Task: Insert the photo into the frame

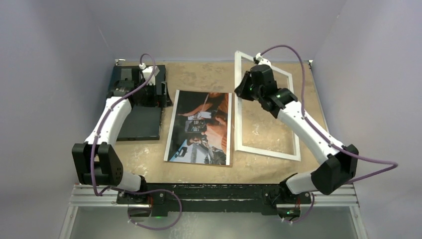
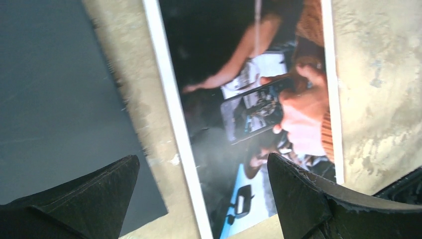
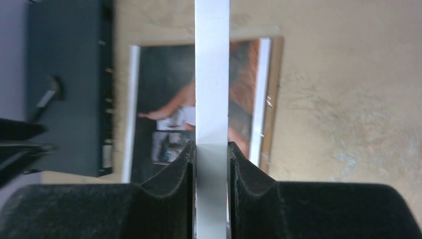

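tan mottled worktop (image 1: pixel 149 155): largest item, flat, matt and blotchy, carrying everything listed below.

white frame (image 1: pixel 268 154): open rectangle of thin flat rails with a smooth painted face. it is over the right half of the worktop, its left long rail just beside the photo. judged light and stiff along each rail, but likely to twist if raised by one side alone. the paint probably gives the pads little bite. best hold: across a long rail near its middle. the gripped rail is clear of the worktop.

photo (image 1: pixel 199 127): glossy rectangular print, dark and reddish-brown with a thin white border. it lies face up at the centre of the worktop, outside the frame. judged very light, thin, bendy and slippery, and easy to crease or scuff. it lies flat, so the only hold is a border edge or corner.

black case (image 1: pixel 142 123): thick matt box to the left of the photo, apart from it.

brown strip (image 3: pixel 272 99): shows past one long edge of the photo, seemingly a panel underneath. its extent is hidden.

right pincer (image 3: pixel 211 149): closed narrow on the frame's left rail, one pad on each side.

left pincer (image 2: pixel 201 164): spread wide and holding nothing, above the photo's white border.
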`<state>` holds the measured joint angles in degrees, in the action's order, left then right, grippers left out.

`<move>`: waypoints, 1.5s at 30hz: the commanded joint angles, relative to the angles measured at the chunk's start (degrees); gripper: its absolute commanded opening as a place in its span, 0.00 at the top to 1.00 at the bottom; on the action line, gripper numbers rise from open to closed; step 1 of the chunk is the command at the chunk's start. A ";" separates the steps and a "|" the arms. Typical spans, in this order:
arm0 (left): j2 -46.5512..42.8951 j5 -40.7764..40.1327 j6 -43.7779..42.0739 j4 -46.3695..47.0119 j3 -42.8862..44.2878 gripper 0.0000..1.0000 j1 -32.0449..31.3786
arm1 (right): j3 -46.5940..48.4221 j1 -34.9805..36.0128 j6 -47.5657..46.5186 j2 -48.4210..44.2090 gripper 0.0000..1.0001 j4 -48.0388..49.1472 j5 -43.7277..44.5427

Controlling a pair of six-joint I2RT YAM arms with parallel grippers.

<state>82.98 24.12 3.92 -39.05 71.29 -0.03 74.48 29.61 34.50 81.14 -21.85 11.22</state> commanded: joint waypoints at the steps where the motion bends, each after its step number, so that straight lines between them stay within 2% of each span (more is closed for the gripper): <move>1: -0.52 2.85 7.23 6.83 -0.86 0.00 -4.48 | 11.05 -0.20 -0.32 -3.88 1.00 -1.76 -5.22; 4: -0.11 4.42 13.23 12.12 -2.52 0.00 -6.66 | 14.21 -1.40 2.61 -5.23 1.00 0.11 -10.65; 8: 0.53 8.75 20.94 21.00 -6.53 0.00 -8.64 | 14.57 -4.29 10.09 -7.40 1.00 8.22 -20.52; 14: 2.77 8.84 25.74 27.85 -6.76 0.00 -16.64 | 16.22 -5.68 20.84 -7.12 1.00 17.68 -30.95; 19: 3.34 6.97 24.92 33.60 -6.18 0.00 -24.53 | 14.86 -6.05 30.75 -7.42 1.00 27.15 -36.22; 27: 9.71 9.67 31.58 42.41 -4.06 0.00 -26.54 | 10.10 -6.03 42.78 -9.23 1.00 40.82 -37.04; 31: 11.85 7.02 32.05 43.57 -3.60 0.00 -28.76 | 5.30 -5.96 47.83 -10.16 1.00 48.72 -36.97; 41: 15.82 8.75 32.94 44.64 -2.31 0.00 -29.22 | 1.07 -5.44 52.32 -10.40 1.00 56.62 -35.99; 43: 15.82 8.63 32.90 45.11 -2.57 0.05 -29.24 | 0.67 -5.44 52.71 -10.38 1.00 57.48 -35.86; 45: 15.40 8.45 32.74 45.82 -3.31 0.18 -28.98 | 0.14 -5.44 52.87 -10.31 1.00 57.88 -35.92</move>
<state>99.09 31.53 36.03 2.76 66.39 -29.36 74.26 23.97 85.41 73.25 24.71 -24.97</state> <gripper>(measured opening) 0.921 0.240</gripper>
